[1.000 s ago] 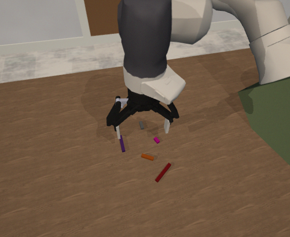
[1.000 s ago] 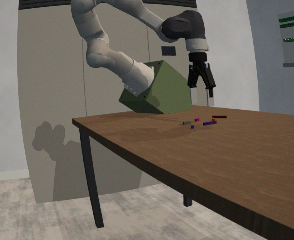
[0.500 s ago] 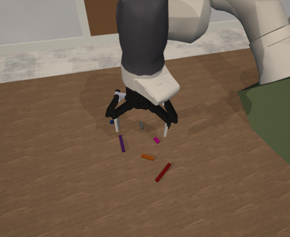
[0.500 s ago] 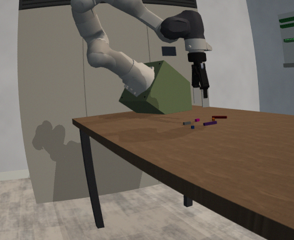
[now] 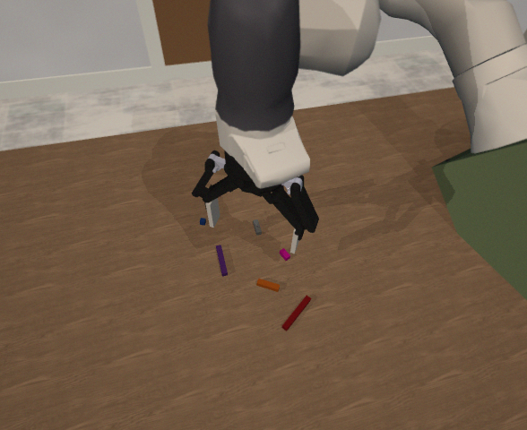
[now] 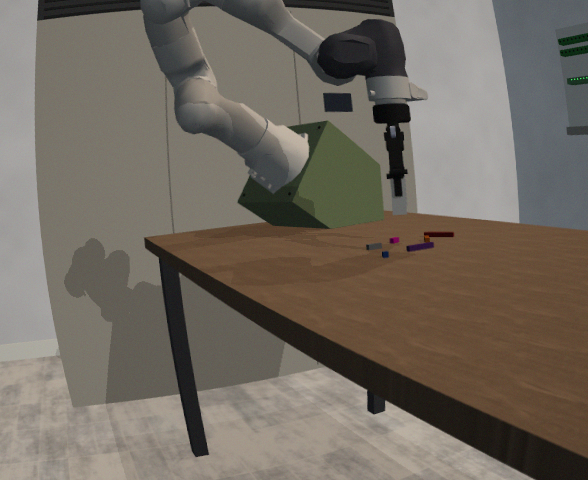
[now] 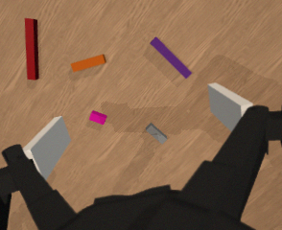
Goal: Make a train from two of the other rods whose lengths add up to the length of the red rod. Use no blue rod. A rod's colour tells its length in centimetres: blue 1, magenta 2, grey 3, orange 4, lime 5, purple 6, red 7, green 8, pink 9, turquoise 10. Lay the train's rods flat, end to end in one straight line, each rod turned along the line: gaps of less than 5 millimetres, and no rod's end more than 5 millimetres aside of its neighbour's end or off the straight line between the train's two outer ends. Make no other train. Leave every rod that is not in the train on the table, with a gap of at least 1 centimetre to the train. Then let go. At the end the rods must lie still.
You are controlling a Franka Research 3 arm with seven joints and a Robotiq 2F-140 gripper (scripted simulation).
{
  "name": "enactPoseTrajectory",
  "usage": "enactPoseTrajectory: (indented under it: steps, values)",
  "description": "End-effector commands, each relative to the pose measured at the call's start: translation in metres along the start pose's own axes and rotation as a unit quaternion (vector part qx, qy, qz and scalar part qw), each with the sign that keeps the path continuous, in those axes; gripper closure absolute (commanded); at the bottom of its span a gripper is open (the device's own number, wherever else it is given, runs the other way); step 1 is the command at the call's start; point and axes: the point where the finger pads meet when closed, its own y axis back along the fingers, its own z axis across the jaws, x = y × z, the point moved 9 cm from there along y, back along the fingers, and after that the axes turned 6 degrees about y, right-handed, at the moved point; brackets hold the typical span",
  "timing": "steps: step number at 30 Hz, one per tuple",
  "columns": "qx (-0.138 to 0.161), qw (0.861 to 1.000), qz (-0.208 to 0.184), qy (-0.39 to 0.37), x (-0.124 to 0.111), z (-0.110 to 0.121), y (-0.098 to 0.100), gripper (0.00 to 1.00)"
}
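My gripper (image 5: pixel 253 228) is open and empty, hanging above the table with the grey rod (image 5: pixel 256 227) between and below its fingers. In the wrist view the gripper (image 7: pixel 138 126) spans the grey rod (image 7: pixel 156 133). The magenta rod (image 5: pixel 284 253) lies near one fingertip and also shows in the wrist view (image 7: pixel 98 117). The orange rod (image 5: pixel 267 284) (image 7: pixel 87 62), the red rod (image 5: pixel 296 313) (image 7: pixel 31 48) and the purple rod (image 5: pixel 220 260) (image 7: pixel 170 57) lie apart from each other. A small blue rod (image 5: pixel 203 220) lies by the other finger.
The robot's green base (image 6: pixel 315 178) stands at the table's back corner. In the exterior view the rods cluster near the grey rod (image 6: pixel 373 246) and the gripper (image 6: pixel 397 198) hangs above them.
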Motion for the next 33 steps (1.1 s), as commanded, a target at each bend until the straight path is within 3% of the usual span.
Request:
enactPoseTrajectory:
  steps: [1,7,24,33]
  values:
    - [-0.004,0.996,0.005,-0.083,0.0,-0.002,0.0,0.0]
    - [-0.003,0.993,0.005,-0.118,-0.002,0.0,0.0,0.0]
    - [-0.003,0.966,0.006,-0.26,-0.008,0.007,0.001,0.0]
    - [-0.002,0.937,0.006,-0.35,-0.012,0.012,0.001,0.0]
